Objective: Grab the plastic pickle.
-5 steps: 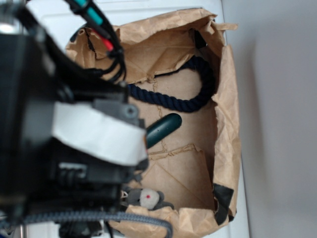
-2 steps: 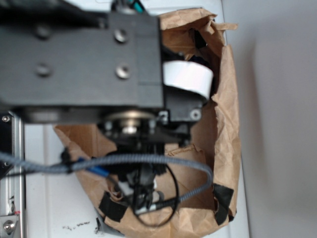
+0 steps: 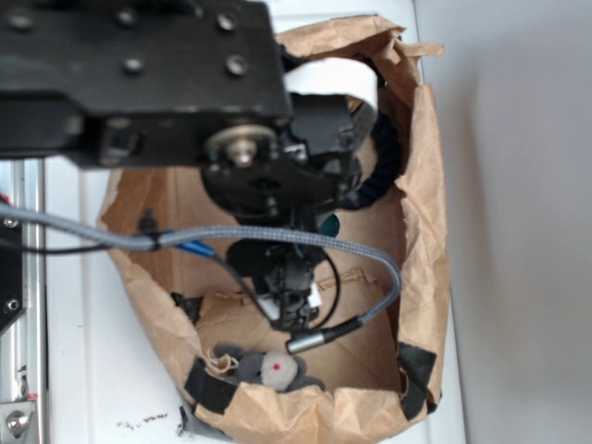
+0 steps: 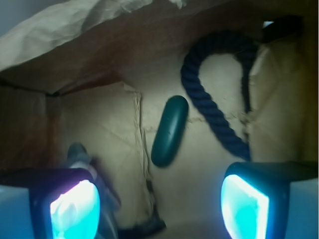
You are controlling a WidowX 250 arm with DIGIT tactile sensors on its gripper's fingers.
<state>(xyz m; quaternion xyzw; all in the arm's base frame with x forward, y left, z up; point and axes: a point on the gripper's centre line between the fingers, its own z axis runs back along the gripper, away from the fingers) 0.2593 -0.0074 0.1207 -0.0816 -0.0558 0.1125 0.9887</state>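
The gripper (image 4: 159,204) was wide open and held nothing — its two fingers (image 4: 75,206) glowed pale blue at the lower corners of the wrist view, far from each other. Between them and a little further on lay the plastic pickle (image 4: 170,130), flat on the brown paper floor of the bag (image 3: 427,231), its long axis slightly tilted. The fingers did not touch it. Just to the right of the pickle the dark navy rope (image 4: 219,124) curved in a loop; the two were close, but I cannot tell if they touched. In the exterior view the black arm (image 3: 139,74) covered the upper left and middle of the bag, and only a small green end of the pickle (image 3: 327,223) showed under it. A grey plush mouse (image 3: 264,367) lay at the near edge of the bag, well apart from the pickle.
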